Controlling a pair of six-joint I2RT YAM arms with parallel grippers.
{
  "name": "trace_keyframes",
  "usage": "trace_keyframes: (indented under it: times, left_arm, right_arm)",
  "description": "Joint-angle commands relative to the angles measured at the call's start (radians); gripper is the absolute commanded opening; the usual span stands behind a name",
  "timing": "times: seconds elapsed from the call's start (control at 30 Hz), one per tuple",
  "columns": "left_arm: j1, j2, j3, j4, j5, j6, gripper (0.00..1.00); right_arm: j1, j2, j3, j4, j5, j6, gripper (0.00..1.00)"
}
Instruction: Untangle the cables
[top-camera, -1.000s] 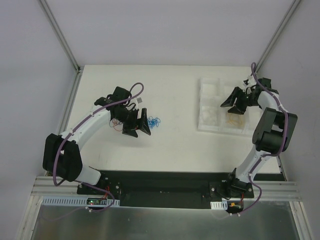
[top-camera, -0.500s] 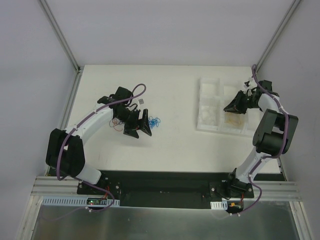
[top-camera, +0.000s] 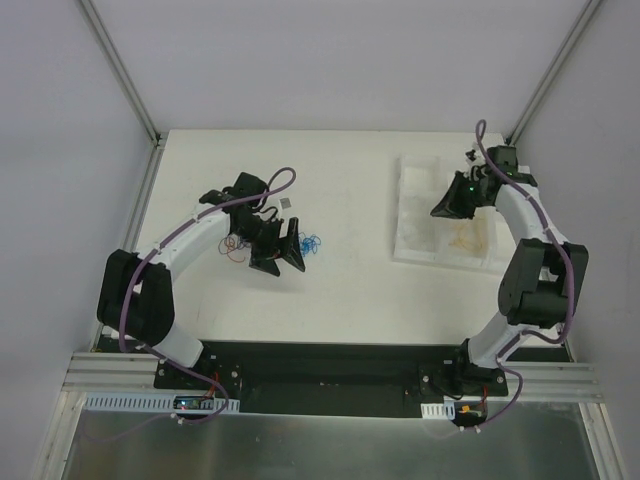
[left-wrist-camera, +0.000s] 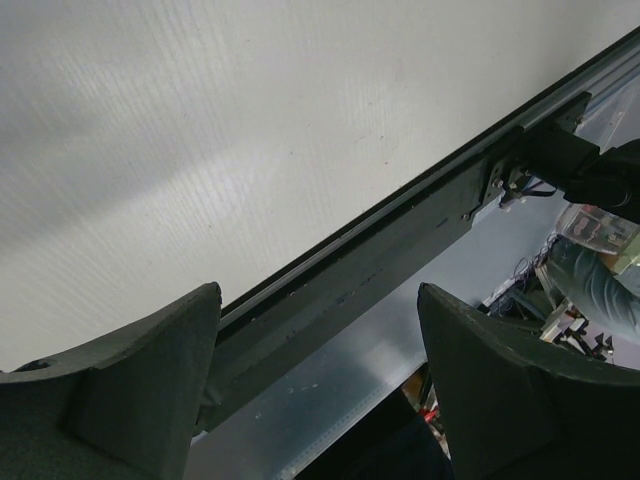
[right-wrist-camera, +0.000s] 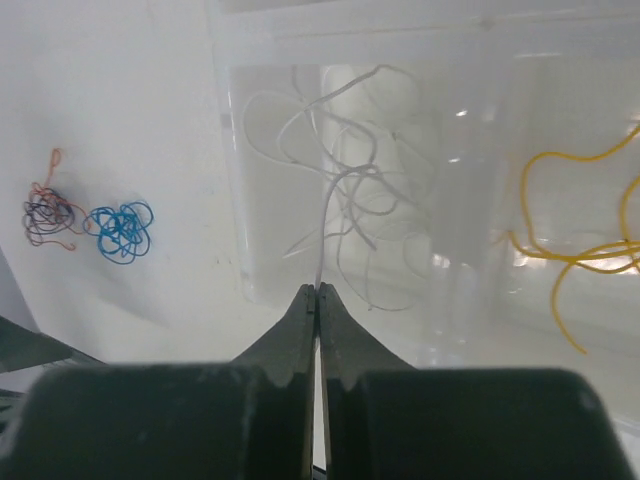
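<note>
Tray (top-camera: 412, 250) of clear compartments as landmark. Above it, right gripper (right-wrist-camera: 318, 290) pressed together, pinching a white cable (right-wrist-camera: 320, 245) from the loose white tangle inside; yellow cable (right-wrist-camera: 580, 260) one compartment over. Well left of tray, left gripper (top-camera: 280, 258) spread and empty beside blue bundle (right-wrist-camera: 120, 230) and red-dark bundle (right-wrist-camera: 48, 215). Likely mid-sorting. Next: open right gripper to let that strand go.

note four cable groups. the blue cable (right-wrist-camera: 120, 230) lies on the counter (right-wrist-camera: 130, 90), curled into a small tangled ball, just beside a looser red-and-dark cable bundle (right-wrist-camera: 48, 212). the white cable (right-wrist-camera: 365, 190) lies in loose loops in one compartment of the clear tray (right-wrist-camera: 228, 150), with one strand pinched between the closed tips of the right tool (right-wrist-camera: 317, 292). the yellow cable (right-wrist-camera: 575, 255) lies looped in the adjoining compartment.
</note>
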Motion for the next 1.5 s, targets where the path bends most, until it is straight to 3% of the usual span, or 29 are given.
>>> trace_keyframes:
  times: [0.0,0.07,0.2,0.37,0.43,0.57,0.77,0.83,0.97,1.1,1.3,1.47]
  left_arm:
    - [-0.011,0.019,0.049,-0.005,0.035,0.016,0.79]
    - [-0.013,0.029,0.059,-0.003,0.028,0.013,0.78]
    - [-0.016,0.065,0.078,-0.005,-0.058,-0.007,0.72]
    - [-0.024,0.172,0.157,-0.006,-0.115,-0.009,0.64]
    - [-0.025,0.238,0.214,-0.006,-0.156,-0.01,0.68]
    - [-0.022,0.374,0.314,-0.014,-0.231,-0.035,0.74]
    - [-0.022,0.505,0.394,-0.049,-0.345,-0.006,0.66]
    - [-0.022,0.525,0.412,-0.061,-0.359,0.007,0.53]
    - [-0.024,0.507,0.435,-0.069,-0.333,-0.022,0.16]
    - [-0.033,0.458,0.444,-0.063,-0.27,-0.05,0.0]
    - [-0.045,0.306,0.331,-0.016,-0.126,-0.085,0.0]
    - [-0.051,0.197,0.215,0.06,0.041,-0.073,0.0]
  right_arm:
    - [0.167,0.004,0.045,-0.052,0.302,0.093,0.0]
    - [0.227,0.055,0.076,-0.086,0.459,0.121,0.02]
    - [0.261,0.127,0.125,-0.166,0.568,0.156,0.23]
    - [0.299,0.009,0.156,-0.215,0.457,0.138,0.65]
    - [0.318,-0.023,0.19,-0.281,0.415,0.158,0.71]
    - [0.4,-0.134,0.165,-0.34,0.34,0.239,0.73]
    - [0.502,-0.368,-0.031,-0.282,0.297,0.373,0.73]
    - [0.522,-0.421,-0.085,-0.278,0.306,0.391,0.74]
    - [0.536,-0.476,-0.132,-0.304,0.331,0.387,0.74]
    - [0.534,-0.467,-0.131,-0.301,0.344,0.353,0.74]
    - [0.557,-0.376,-0.128,-0.202,0.269,0.328,0.75]
    - [0.655,-0.315,-0.201,0.031,0.147,0.333,0.75]
